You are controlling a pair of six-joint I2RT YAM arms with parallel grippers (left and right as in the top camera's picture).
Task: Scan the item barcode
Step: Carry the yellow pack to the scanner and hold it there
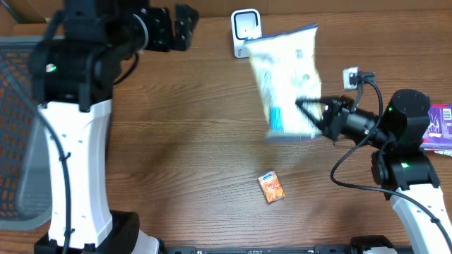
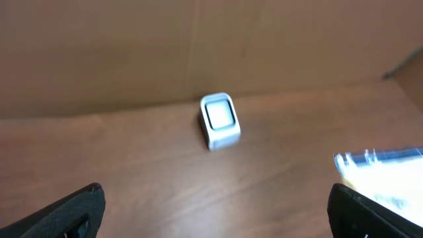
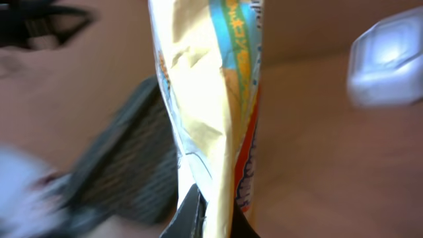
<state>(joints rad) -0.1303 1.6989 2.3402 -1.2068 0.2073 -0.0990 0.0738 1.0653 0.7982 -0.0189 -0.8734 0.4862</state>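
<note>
A pale yellow snack bag (image 1: 286,81) with blue and orange print hangs above the table, and my right gripper (image 1: 305,113) is shut on its right edge. In the right wrist view the bag (image 3: 205,99) rises edge-on from between the fingers of the right gripper (image 3: 215,215). The small white scanner (image 1: 245,28) stands at the table's far edge, just left of the bag's top. My left gripper (image 1: 180,27) hovers at the far left, open and holding nothing. Its wrist view shows the scanner (image 2: 219,120) ahead and the bag's corner (image 2: 386,173) at the right. No barcode can be made out.
A small orange packet (image 1: 271,188) lies on the wood near the front middle. A purple package (image 1: 441,127) sits at the right edge behind the right arm. A dark mesh basket (image 1: 14,127) stands off the table's left side. A brown cardboard wall (image 2: 198,46) backs the table.
</note>
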